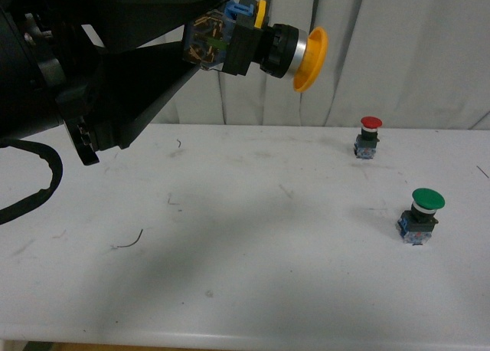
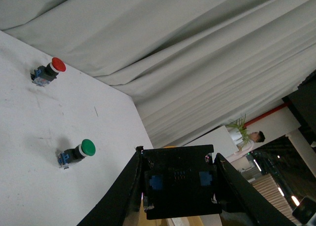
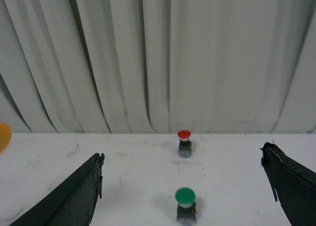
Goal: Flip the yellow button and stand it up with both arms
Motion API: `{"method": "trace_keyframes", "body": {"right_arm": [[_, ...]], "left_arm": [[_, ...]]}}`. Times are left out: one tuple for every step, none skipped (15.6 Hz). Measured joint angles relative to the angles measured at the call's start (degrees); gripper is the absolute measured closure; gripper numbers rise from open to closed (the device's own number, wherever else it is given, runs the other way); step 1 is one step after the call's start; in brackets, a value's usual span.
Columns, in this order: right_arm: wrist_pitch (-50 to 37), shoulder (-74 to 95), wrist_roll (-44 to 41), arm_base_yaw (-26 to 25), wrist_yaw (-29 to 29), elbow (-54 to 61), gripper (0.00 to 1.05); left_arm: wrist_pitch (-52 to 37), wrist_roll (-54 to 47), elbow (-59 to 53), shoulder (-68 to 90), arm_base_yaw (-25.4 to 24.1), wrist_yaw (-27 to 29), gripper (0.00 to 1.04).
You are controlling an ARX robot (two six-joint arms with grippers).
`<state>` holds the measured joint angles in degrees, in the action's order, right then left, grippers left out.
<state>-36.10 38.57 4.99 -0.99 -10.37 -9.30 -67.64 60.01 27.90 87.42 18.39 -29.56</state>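
One button, the yellow button (image 1: pixel 287 50), is carried in the air, well clear of the counter (image 1: pixel 230 274); in the front view it is seen approx. over the middle, slightly left. It is clamped by the left pincer (image 2: pixel 177 186) on its black-and-blue contact block, w/ the axis roughly level and the cap turned toward the counter's right edge, i.e. toward the other arm. The block end is gripped so that cap, collar & neck are kept free. That free end is judged to be what is offered for a hand-over.

The right pincer (image 3: pixel 181 159) is spread wide and nothing is held in it. In its wrist view only a sliver of yellow cap is caught at the picture's border, so the two are taken to be apart.

Step in hand, as judged: presentation for transfer; flip not yet completed, standing not yet done. Next, the free end would need to be taken by the right pincer, the block released, and the btn set base-down. Risk: poor purchase is given by a round cap, so a slip or twist is possible if only its rim is pinched.

The red button (image 1: pixel 370 136) is stood upright near the far edge, right of centre. The green button (image 1: pixel 421 213) is stood upright by the right edge, nearer the front. Neither is touched.
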Motion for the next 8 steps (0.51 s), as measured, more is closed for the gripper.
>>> {"method": "trace_keyframes", "body": {"right_arm": [[-5.8, 6.6, 0.3, 2.2, 1.1, -2.8, 0.06], [-9.5, 11.7, 0.9, 3.8, 1.7, -5.3, 0.06], [-13.9, 19.5, 2.2, 6.0, 1.7, -9.7, 0.06], [-16.2, 25.2, 4.5, 7.3, 0.7, -13.5, 0.06], [-18.2, 29.0, 7.7, 7.9, -2.1, -15.9, 0.06], [-20.3, 31.1, 11.1, 8.3, -5.1, -16.9, 0.06], [-23.9, 33.3, 17.1, 8.8, -9.5, -16.9, 0.06], [-28.7, 35.5, 22.9, 9.7, -12.4, -16.4, 0.06]], "left_arm": [[0.3, 0.0, 0.0, 0.0, 0.0, 0.1, 0.69], [0.4, 0.0, 0.0, 0.0, 0.0, 0.1, 0.69], [0.7, 0.0, 0.0, 0.0, -0.1, 0.2, 0.69], [0.7, 0.0, 0.1, 0.0, -0.3, 0.2, 0.69], [0.7, 0.0, 0.1, 0.0, -0.5, 0.1, 0.69], [0.5, 0.0, 0.1, 0.0, -0.6, 0.2, 0.69], [0.3, 0.0, 0.1, 0.0, -0.7, 0.2, 0.69], [0.1, 0.0, 0.1, 0.0, -0.6, 0.2, 0.69]]}}
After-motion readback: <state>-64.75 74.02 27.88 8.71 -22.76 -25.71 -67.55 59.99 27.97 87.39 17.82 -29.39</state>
